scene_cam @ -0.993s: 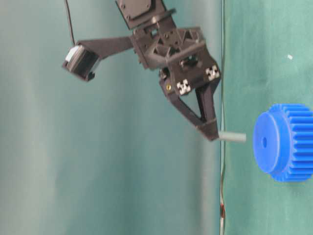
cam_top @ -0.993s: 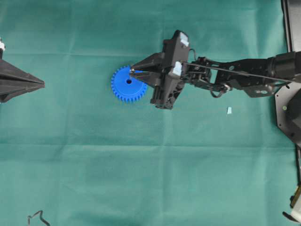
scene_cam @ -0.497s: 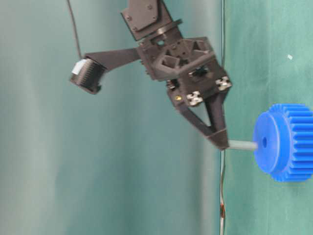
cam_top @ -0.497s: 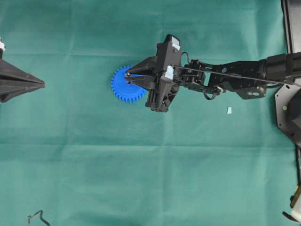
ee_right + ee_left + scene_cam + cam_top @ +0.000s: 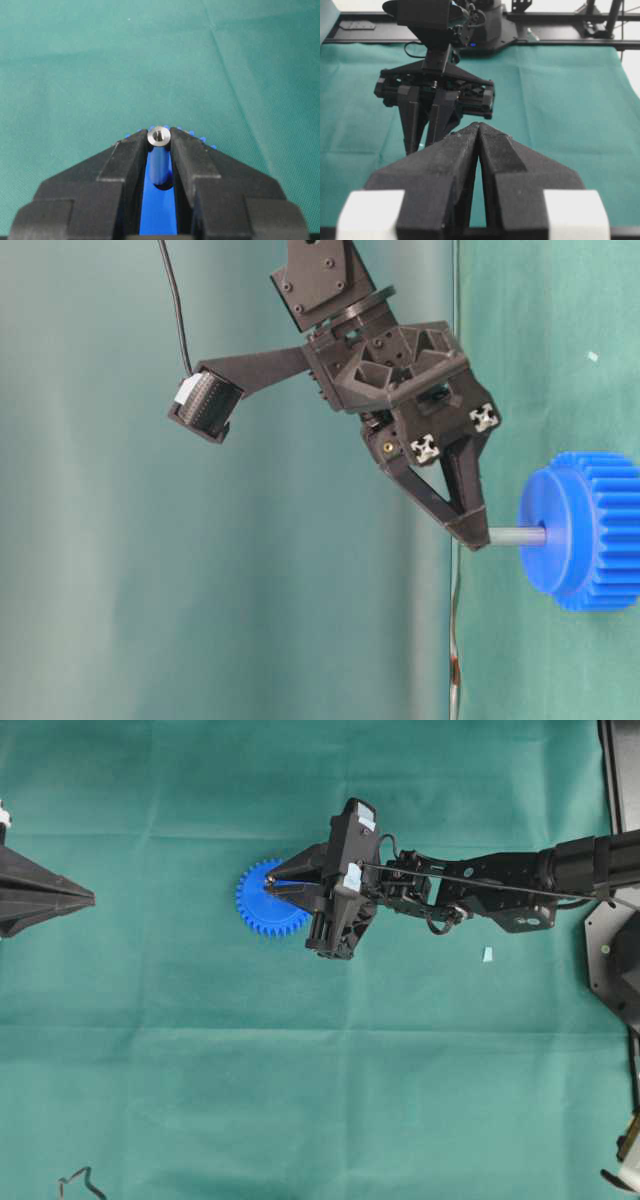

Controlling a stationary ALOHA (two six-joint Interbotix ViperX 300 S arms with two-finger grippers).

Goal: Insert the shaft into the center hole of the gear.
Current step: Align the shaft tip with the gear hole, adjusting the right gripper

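Note:
The blue gear (image 5: 262, 902) lies flat on the green cloth, also in the table-level view (image 5: 590, 530) and between the fingers in the right wrist view (image 5: 159, 212). My right gripper (image 5: 270, 878) is shut on the silver-grey shaft (image 5: 159, 136), held upright over the hub. In the table-level view the shaft (image 5: 518, 537) reaches from the fingertips to the hub face. Its lower end sits in the dark center hole (image 5: 163, 185). My left gripper (image 5: 88, 899) is shut and empty at the left edge, its tips (image 5: 479, 125) pointing at the right arm.
A small pale blue scrap (image 5: 487, 954) lies on the cloth right of the gear. A bent wire piece (image 5: 80, 1182) lies at the bottom left. The right arm (image 5: 500, 890) stretches across from the right edge.
My right gripper has moved left and down with the shaft. The shaft's tip went from apart from the hub to touching it and entering the centre hole. The left arm has not moved.

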